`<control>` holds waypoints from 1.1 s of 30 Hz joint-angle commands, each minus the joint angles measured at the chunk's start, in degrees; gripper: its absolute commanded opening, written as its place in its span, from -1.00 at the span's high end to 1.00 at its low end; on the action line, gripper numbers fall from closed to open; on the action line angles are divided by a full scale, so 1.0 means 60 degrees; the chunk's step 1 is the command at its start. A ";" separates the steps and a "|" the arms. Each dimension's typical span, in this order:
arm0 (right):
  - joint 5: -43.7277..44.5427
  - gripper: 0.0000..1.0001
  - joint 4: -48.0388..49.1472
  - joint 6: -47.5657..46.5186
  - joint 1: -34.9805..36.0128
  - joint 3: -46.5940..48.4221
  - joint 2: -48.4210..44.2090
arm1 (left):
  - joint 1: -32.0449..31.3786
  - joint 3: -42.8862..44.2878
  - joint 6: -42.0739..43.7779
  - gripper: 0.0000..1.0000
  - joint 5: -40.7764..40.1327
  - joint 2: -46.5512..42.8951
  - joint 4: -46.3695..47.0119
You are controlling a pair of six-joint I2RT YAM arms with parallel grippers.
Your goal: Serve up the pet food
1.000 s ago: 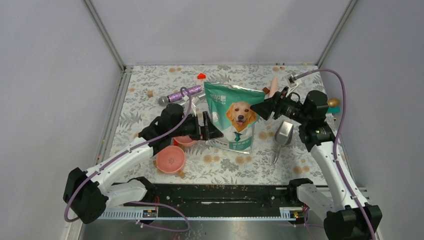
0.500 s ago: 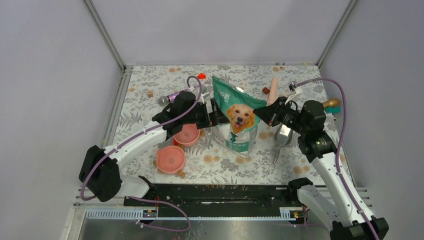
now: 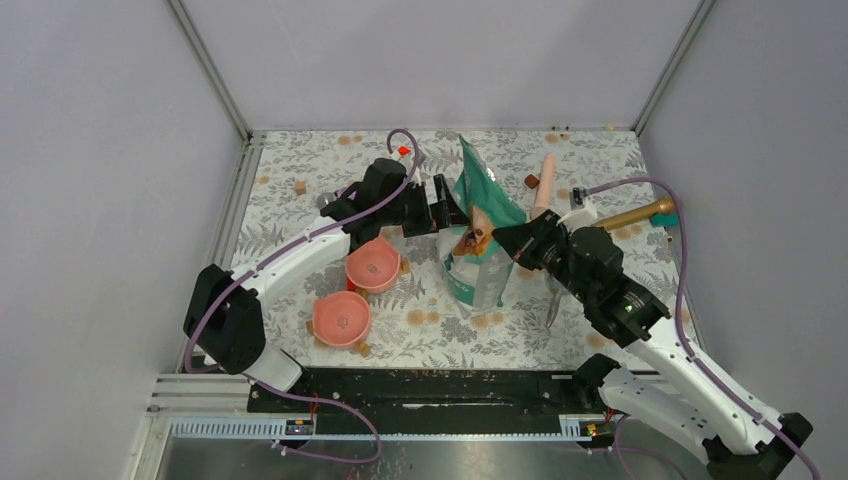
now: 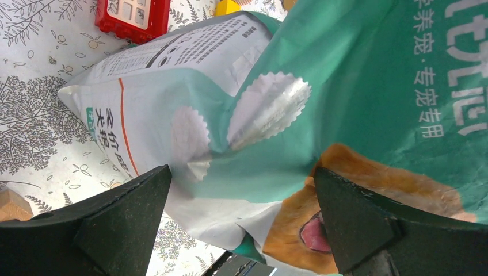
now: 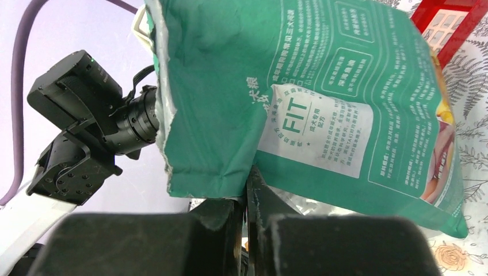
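One edge of pouch (image 5: 322,86) pinched in right end effector (image 5: 248,190).

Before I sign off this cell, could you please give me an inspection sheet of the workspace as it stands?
Surface: floral table, littered.
Job's things: pouch mid-table, twisted; far pink bowl, near pink bowl, both look empty.
Clutter: red block, pink stick, gold-and-teal tool.
Grippers: right gripper, fingers pinching pouch's edge; left gripper, fingers straddling pouch, grip unclear.
Cables: purple cable looping over each arm.
Surroundings: grey walls.
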 commanded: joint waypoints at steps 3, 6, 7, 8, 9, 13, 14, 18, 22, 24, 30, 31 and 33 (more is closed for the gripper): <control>0.1079 0.83 0.0746 0.0604 0.1644 0.1017 0.0657 | -0.0140 0.0232 -0.0164 -0.95 0.0071 -0.0054 0.1245; 0.1403 0.59 -0.0072 0.0061 0.1649 0.1295 0.0647 | -0.0144 -0.0141 -0.0023 -0.95 0.0279 -0.0331 0.1273; 0.1475 0.46 -0.0377 -0.0214 0.1650 0.1385 0.0570 | -0.0144 -0.0300 0.0012 -0.95 0.0318 -0.0445 0.1319; 0.1571 0.27 -0.0737 -0.0523 0.1650 0.1500 0.0452 | -0.0140 -0.0451 0.0034 -0.95 0.0366 -0.0584 0.1348; 0.1783 0.08 -0.1103 -0.0884 0.1650 0.1601 0.0344 | -0.0134 -0.0586 0.0070 -0.95 0.0377 -0.0669 0.1358; 0.3012 -0.79 -0.3387 -0.2481 0.1649 0.2794 0.0425 | -0.0144 -0.0882 0.0101 -0.95 0.0451 -0.0808 0.1458; 0.3157 -0.95 -0.3935 -0.2792 0.1649 0.3211 0.0613 | -0.0148 -0.0874 0.0085 -0.95 0.0477 -0.0755 0.1437; 0.3239 -0.99 -0.5260 -0.3947 0.1650 0.4861 0.1587 | -0.0152 -0.0768 0.0077 -0.95 0.0781 -0.0564 0.1320; 0.3750 -0.99 -0.6192 -0.4990 0.1529 0.6751 0.2911 | -0.0152 -0.0835 0.0083 -0.95 0.0761 -0.0661 0.1308; 0.3385 -0.99 -0.6511 -0.5354 0.1048 0.7650 0.3565 | -0.0156 -0.0845 0.0115 -0.95 0.0726 -0.0723 0.1253; 0.0890 -0.98 -0.7338 -0.6401 -0.0294 0.9882 0.5333 | -0.0158 -0.0901 0.0224 -0.97 0.0585 -0.0970 0.0866; 0.0878 -0.98 -0.7480 -0.6567 -0.0348 1.0180 0.5598 | -0.0155 -0.0905 0.0240 -0.97 0.0567 -0.1006 0.0830; 0.0737 -0.97 -0.7737 -0.6690 -0.0533 1.0753 0.6124 | -0.0149 -0.0910 0.0245 -0.97 0.0553 -0.1097 0.0779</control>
